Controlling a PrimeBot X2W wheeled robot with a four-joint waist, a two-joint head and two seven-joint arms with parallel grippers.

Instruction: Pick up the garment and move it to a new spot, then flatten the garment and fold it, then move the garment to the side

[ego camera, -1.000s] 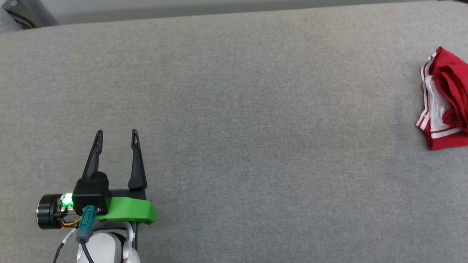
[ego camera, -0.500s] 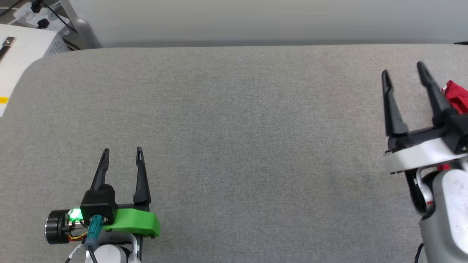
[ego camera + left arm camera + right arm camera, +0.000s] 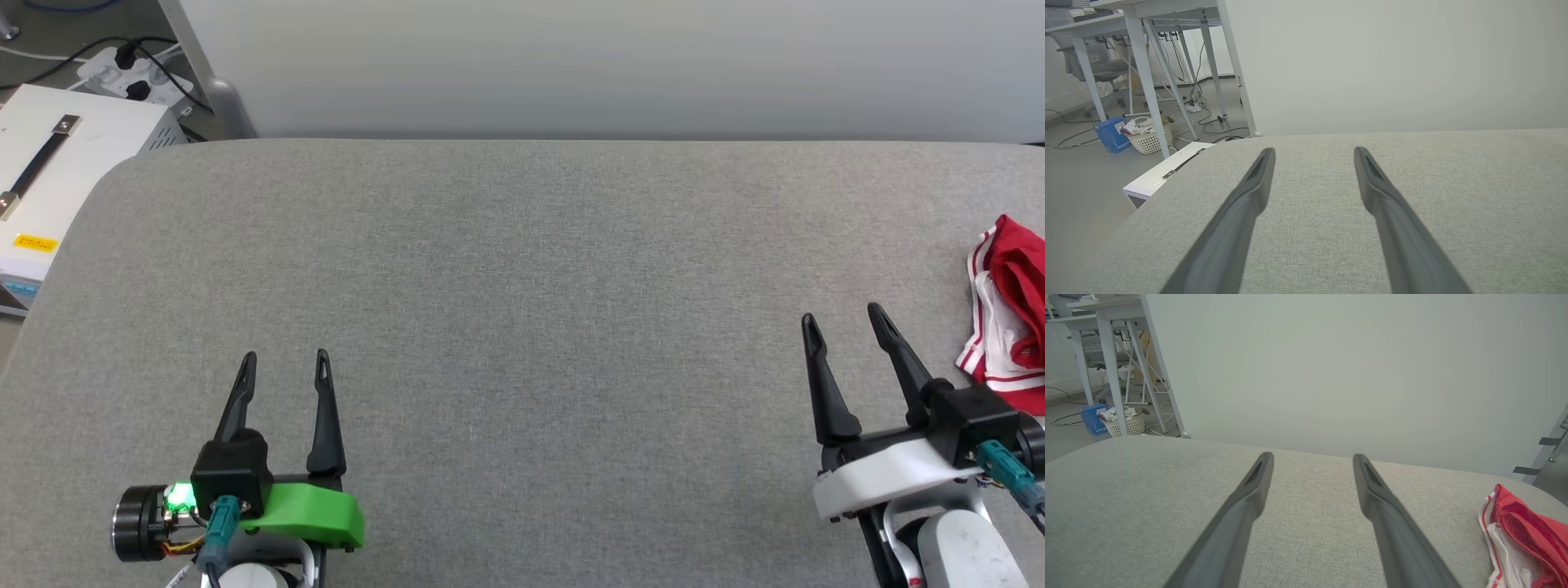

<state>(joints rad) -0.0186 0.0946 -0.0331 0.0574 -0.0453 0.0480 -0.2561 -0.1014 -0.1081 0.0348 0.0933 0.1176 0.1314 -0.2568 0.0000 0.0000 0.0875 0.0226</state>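
Nearest, at the lower left of the head view, the left end effector (image 3: 285, 354) is over the grey fabric-covered worktop (image 3: 522, 286). Its two dark fingers are spread wide with nothing between them. A green bracket (image 3: 314, 506) and a small lit green lamp (image 3: 174, 492) sit at its wrist. At the lower right, the right end effector (image 3: 842, 313) is spread just as wide and is also empty, with a white collar (image 3: 890, 478) behind its black body. Both point toward the far edge of the worktop, and they are well apart from each other.

Just beyond and to the right of the right end effector lies the garment (image 3: 1008, 310). It is a crumpled heap of bright red cloth with white parts and red-and-white striped trim, close to the worktop's right end and cut off by the edge of the head view. In the right wrist view, a strip of bare grey fabric separates it from the nearer finger.

Past the worktop's rounded far-left corner, a white case with a black handle (image 3: 49, 163) stands lower down, with a power strip (image 3: 135, 69) and cables on the floor behind it. A plain pale wall (image 3: 571, 65) runs along the far edge. Farther off, the left wrist view shows white table legs (image 3: 1147, 81), a white basket (image 3: 1149, 136) and a blue box (image 3: 1110, 134) on the floor.
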